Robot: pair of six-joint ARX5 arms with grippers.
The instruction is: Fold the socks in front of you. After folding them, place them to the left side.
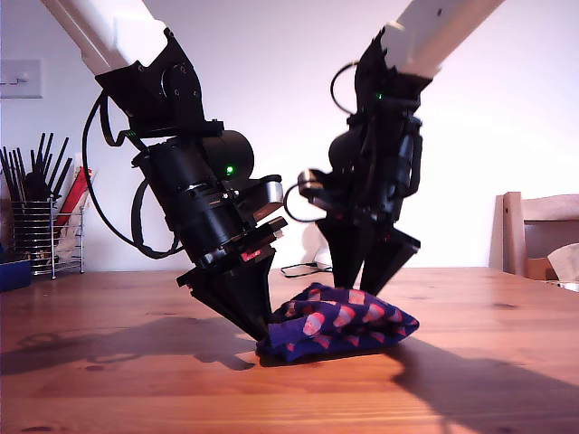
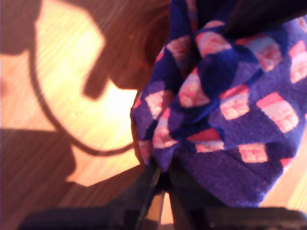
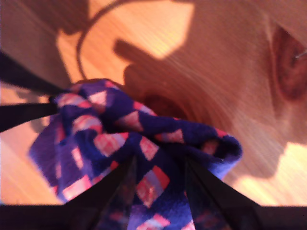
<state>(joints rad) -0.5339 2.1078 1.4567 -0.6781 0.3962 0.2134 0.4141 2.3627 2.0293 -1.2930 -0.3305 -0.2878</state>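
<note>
Here the socks [image 1: 339, 323] lie bunched on the table [image 1: 488, 380], my first gripper [image 2: 160, 184] with jaws nearly together, pinching their edge, my second gripper [image 3: 158, 167] with jaws apart, pressing into the top. A thin pinch could slip, undoing the fold. I count 1 bundle and 2 grippers.

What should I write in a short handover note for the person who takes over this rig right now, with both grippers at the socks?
My first gripper: shut on the edge of the socks, at the bundle's end on the exterior view's left, low at the table.
My second gripper: open, tips down on the bundle's top, fabric between them.
Socks: one bunched heap, mid-table.
Done: socks gathered.
Left: the fold looks unfinished; the bundle is not yet set aside.
</note>
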